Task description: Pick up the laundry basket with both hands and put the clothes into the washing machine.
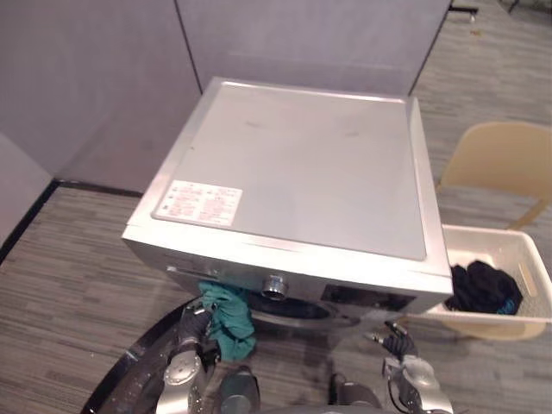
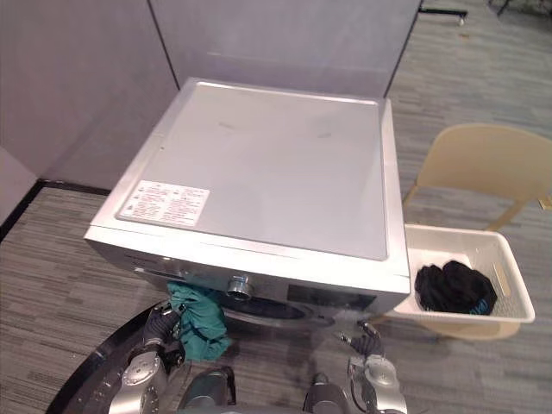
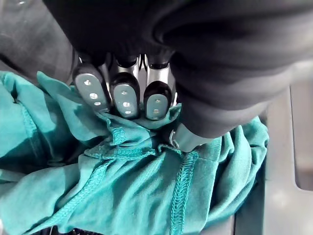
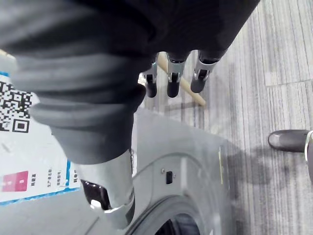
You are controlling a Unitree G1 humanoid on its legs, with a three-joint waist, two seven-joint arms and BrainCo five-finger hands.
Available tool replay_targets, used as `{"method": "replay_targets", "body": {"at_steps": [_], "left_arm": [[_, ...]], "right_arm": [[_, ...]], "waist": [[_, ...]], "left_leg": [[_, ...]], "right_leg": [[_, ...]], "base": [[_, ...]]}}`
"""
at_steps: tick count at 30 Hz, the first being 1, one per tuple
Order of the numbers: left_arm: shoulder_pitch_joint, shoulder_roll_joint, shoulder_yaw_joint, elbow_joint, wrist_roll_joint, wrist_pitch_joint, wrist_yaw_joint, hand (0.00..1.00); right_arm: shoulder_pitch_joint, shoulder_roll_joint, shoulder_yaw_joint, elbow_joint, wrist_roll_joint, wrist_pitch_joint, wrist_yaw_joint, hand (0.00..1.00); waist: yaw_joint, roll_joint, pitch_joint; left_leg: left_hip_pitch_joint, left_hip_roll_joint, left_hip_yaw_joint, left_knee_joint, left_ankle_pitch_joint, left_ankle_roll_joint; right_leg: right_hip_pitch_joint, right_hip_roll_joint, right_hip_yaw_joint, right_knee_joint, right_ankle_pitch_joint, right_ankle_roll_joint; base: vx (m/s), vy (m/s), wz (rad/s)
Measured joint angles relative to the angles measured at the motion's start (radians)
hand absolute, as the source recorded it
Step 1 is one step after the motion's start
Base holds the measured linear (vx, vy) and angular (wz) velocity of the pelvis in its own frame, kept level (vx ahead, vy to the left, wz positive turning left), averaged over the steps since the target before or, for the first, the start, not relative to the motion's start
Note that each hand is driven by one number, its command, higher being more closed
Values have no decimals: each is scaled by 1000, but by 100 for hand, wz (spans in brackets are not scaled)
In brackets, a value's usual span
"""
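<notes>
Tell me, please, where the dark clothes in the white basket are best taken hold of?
Probably by the bunched top, coming from above: the dark clothes lie heaped low in the basket, whose walls block a sideways approach.

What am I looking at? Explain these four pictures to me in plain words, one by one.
A humanoid robot with two arms is loading laundry. The two wide pictures come from cameras in its head, looking down on a silver washing machine with a label sticker on top. The two close-ups come from a camera on each wrist. At the machine's front, the left hand grips a teal garment. Its wrist picture shows the fingers and thumb pinching that cloth. The right hand is open and holds nothing, near the machine's front. On the robot's right stands a white laundry basket with dark clothes inside, and a beige chair is behind it.
</notes>
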Motion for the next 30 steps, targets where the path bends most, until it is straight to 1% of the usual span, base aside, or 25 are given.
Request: {"method": "replay_targets", "body": {"at_steps": [1,2,4,5,6,7,9,10,12,13,15,19,21,23,26,30], "left_arm": [[-34,2,-1,-11,0,-13,16,100],[-55,2,-1,-14,0,-14,26,100],[-74,-2,-3,-27,-1,-18,43,100],[-89,-10,-12,-37,-12,-21,56,100],[-104,-17,-23,-48,-22,-29,70,100],[-114,-20,-25,-53,-23,-31,72,100],[-182,-33,-41,-63,-39,-35,95,100],[-200,-34,-47,-63,-42,-35,100,100],[-268,-40,-71,-63,-59,-34,112,100],[-282,-42,-77,-63,-62,-34,113,100],[-336,-43,-109,-63,-66,-34,118,100],[-433,-48,-167,-64,-62,-33,143,100],[-507,-37,-198,-64,-55,-32,159,100],[-614,-5,-231,-64,-29,-31,187,100],[-737,33,-250,-78,20,-30,234,100],[-846,52,-269,-110,74,-30,292,100]], "right_arm": [[-18,17,11,-37,19,0,-16,0],[-19,26,12,-63,26,0,-22,0],[-31,32,22,-86,34,-1,-36,0],[-38,37,25,-110,39,-1,-43,0],[-49,40,25,-135,47,-1,-50,0],[-55,42,25,-149,51,-3,-58,0],[-77,45,21,-194,65,-15,-90,0],[-83,47,21,-201,67,-19,-98,0],[-101,57,17,-237,77,-29,-125,0],[-100,58,17,-244,78,-30,-127,0],[-112,55,12,-289,87,-48,-134,0],[-127,45,-23,-311,96,-78,-148,0],[-128,24,-38,-310,96,-80,-148,0],[-128,10,-49,-295,96,-83,-147,0],[-128,13,-42,-295,104,-101,-145,0],[-126,12,-41,-292,102,-112,-142,0]], "waist": [[1,-10,23],[0,-11,37],[1,-12,62],[1,-8,79],[1,-5,91],[0,-5,100],[0,-3,132],[0,-4,137],[-1,-11,168],[-1,-11,169],[-2,-26,178],[-4,-36,185],[-5,-41,186],[-13,-48,189],[-29,-55,192],[-32,-59,192]], "left_leg": [[-87,23,-6,106,-42,6],[-132,32,-13,165,-66,1],[-188,38,-23,250,-97,-5],[-234,52,-27,306,-112,-6],[-293,55,-34,357,-121,-5],[-323,57,-39,382,-124,-4],[-473,67,-73,496,-140,-5],[-513,68,-84,527,-144,-5],[-643,69,-116,635,-161,-11],[-675,68,-123,660,-165,-12],[-775,67,-146,749,-182,-18],[-882,56,-190,849,-195,-27],[-925,47,-205,881,-198,-33],[-962,34,-217,911,-198,-33],[-969,33,-231,938,-200,-37],[-973,34,-246,969,-209,-45]], "right_leg": [[-87,-4,8,111,-38,1],[-135,-5,12,171,-62,-5],[-195,-5,23,254,-95,2],[-244,-4,28,305,-107,2],[-301,-6,28,354,-113,3],[-331,-6,30,379,-114,1],[-470,-6,32,488,-129,-9],[-509,-6,33,518,-134,-10],[-635,-8,39,632,-157,-13],[-667,-9,41,659,-162,-10],[-767,-14,50,757,-187,-11],[-857,-21,48,864,-221,-13],[-893,-31,46,903,-232,-13],[-926,-39,48,939,-241,-16],[-929,-39,46,967,-253,-17],[-929,-37,42,997,-260,-26]], "base": [[-234,-31,-12],[-288,-40,-10],[-196,-21,-10],[-229,5,-21],[-213,10,-18],[-224,-6,-10],[-205,-34,-2],[-151,-36,-3],[-128,-51,1],[-94,-65,5],[-59,-65,4],[-31,-69,12],[-21,-62,18],[-16,-61,12],[0,-49,2],[11,-48,-1]]}}
